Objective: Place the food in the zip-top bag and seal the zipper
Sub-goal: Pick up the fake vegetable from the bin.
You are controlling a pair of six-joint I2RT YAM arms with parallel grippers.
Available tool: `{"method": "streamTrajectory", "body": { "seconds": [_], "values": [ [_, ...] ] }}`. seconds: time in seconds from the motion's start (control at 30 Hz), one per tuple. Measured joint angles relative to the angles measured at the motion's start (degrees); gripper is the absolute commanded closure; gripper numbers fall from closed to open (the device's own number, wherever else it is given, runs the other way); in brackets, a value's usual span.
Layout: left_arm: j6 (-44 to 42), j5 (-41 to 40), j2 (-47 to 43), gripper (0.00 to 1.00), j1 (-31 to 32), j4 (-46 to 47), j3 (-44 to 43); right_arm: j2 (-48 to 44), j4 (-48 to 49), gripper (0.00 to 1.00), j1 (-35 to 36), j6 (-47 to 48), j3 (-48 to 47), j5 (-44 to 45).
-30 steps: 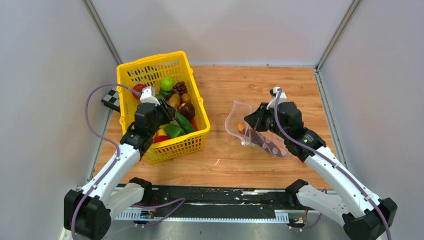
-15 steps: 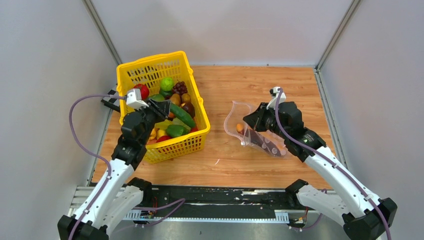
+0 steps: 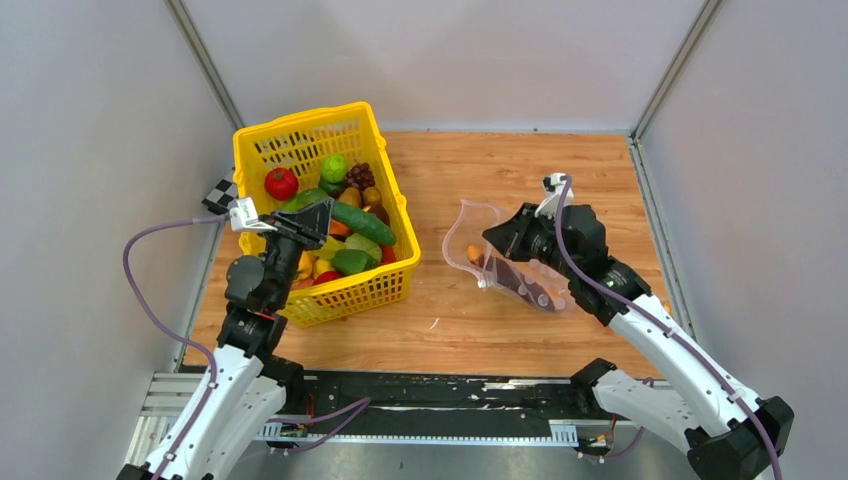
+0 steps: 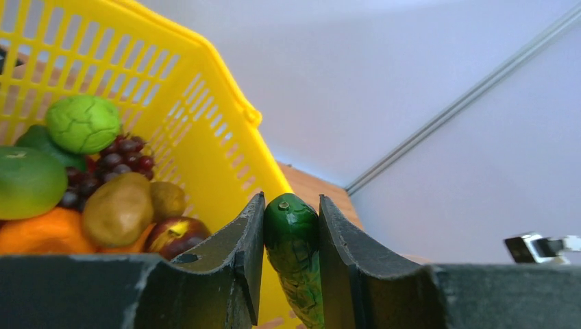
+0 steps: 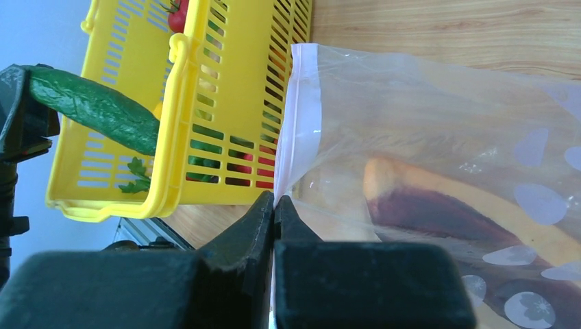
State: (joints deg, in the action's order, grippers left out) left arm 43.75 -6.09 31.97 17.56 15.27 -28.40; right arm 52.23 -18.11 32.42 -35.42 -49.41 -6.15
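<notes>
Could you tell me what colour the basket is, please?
Yellow; the basket shows best in the top view.

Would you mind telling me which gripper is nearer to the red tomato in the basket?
Left. The left gripper, shut on the cucumber, is over the basket beside the tomato; the right gripper is well away, pinching the zip-top bag.

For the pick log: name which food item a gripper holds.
The dark green cucumber, clamped in the left gripper above the yellow basket; the basket's other foods lie loose.

Left on the table [image 3: 520, 170]: basket [image 3: 350, 290], cucumber [image 3: 365, 218] raised above it; to its right, zip-top bag [image 3: 465, 238].
</notes>
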Motion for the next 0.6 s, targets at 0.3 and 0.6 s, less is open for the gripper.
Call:
{"method": "streamTrajectory", "body": {
  "seconds": [0.3,0.6],
  "values": [
    [4.2,4.1,1.3,0.87,0.4,7.2,-0.6,-2.1,2.9,1.0,0.0,-4.9,2.6,0.6],
    [5.4,2.6,2.4,0.88,3.1,12.2,-2.4,-2.2,4.3,1.0,0.0,-7.2,2.7,0.1]
  ]
}}
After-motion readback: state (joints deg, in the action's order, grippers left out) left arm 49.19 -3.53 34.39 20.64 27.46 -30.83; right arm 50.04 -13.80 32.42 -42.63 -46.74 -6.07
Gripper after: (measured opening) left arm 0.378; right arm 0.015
